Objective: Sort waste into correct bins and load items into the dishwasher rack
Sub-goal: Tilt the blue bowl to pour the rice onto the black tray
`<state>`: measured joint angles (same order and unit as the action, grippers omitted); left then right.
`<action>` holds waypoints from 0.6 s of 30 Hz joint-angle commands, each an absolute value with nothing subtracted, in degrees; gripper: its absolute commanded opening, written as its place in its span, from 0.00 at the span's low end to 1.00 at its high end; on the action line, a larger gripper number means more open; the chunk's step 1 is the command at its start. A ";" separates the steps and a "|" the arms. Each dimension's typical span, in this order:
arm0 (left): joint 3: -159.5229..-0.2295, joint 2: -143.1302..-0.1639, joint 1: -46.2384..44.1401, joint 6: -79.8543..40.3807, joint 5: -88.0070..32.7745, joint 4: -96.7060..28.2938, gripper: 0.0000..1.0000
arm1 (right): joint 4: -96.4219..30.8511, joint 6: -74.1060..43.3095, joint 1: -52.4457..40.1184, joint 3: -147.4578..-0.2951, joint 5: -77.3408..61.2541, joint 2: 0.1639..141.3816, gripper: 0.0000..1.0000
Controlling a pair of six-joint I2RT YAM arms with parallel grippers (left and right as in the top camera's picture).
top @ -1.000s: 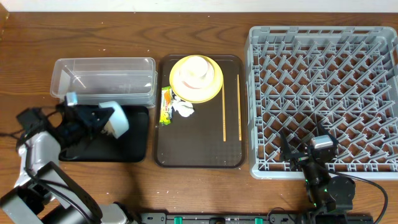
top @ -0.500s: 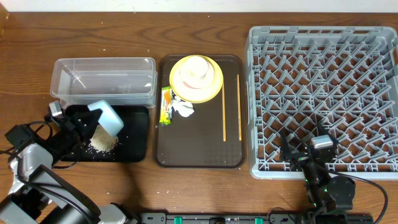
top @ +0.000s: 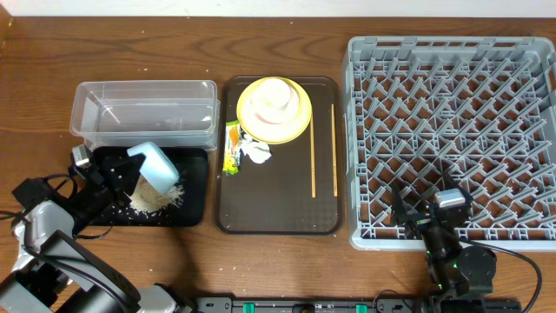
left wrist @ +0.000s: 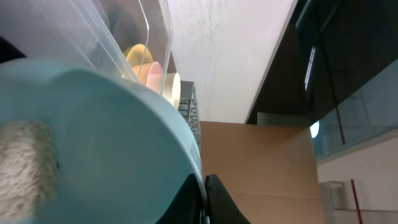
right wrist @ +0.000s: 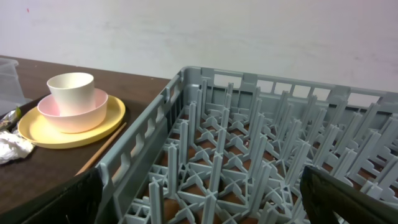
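My left gripper (top: 129, 168) is shut on the rim of the light blue bowl (top: 157, 165), tipped over the black tray (top: 193, 187). A heap of white rice (top: 155, 197) lies on that tray under the bowl. In the left wrist view the bowl (left wrist: 93, 143) fills the lower left of the frame, with some rice (left wrist: 28, 162) still inside and my left gripper's jaws (left wrist: 206, 186) pinching its rim. The yellow plate (top: 295, 124) holds the pink-white bowl and white cup (top: 271, 97). The snack wrapper (top: 232, 147), tissue (top: 256, 152) and chopsticks (top: 313, 165) lie on the brown tray. My right gripper (top: 434, 217) is open over the grey rack (top: 452, 130).
The clear tub (top: 143, 109) stands just behind the black tray. The dark brown serving tray (top: 278, 204) sits between the bins and the rack. In the right wrist view the rack pegs (right wrist: 249, 162) lie right under my right gripper (right wrist: 202, 199), with the plate stack (right wrist: 71, 102) at far left.
The left gripper tipped the blue bowl over the black tray and rice poured out into a growing heap there. The right arm has not moved.
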<state>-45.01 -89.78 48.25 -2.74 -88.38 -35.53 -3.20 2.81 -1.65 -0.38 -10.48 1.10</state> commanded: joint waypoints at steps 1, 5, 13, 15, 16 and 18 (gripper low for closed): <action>-44.99 -89.01 48.53 -2.17 -90.11 -34.63 0.07 | -3.42 3.49 -2.22 -0.32 -10.13 1.08 0.99; -44.99 -89.01 48.53 -2.35 -90.13 -37.67 0.06 | -3.42 3.49 -2.22 -0.32 -10.13 1.08 0.99; -44.99 -88.73 49.39 -0.62 -90.11 -39.29 0.06 | -3.44 3.49 -2.22 -0.32 -10.13 1.08 0.99; -44.99 -88.73 49.60 -1.65 -90.13 -38.70 0.06 | -3.44 3.49 -2.22 -0.32 -10.13 1.08 0.99; -44.99 -88.62 49.58 -1.74 -90.13 -41.32 0.06 | -3.44 3.49 -2.22 -0.32 -10.13 1.08 0.99; -44.99 -88.29 49.60 0.10 -90.13 -44.07 0.06 | -3.44 3.49 -2.22 -0.32 -10.13 1.08 0.99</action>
<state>-44.91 -89.73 49.21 -2.35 -88.58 -42.59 -3.18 2.81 -1.65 -0.38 -10.48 1.10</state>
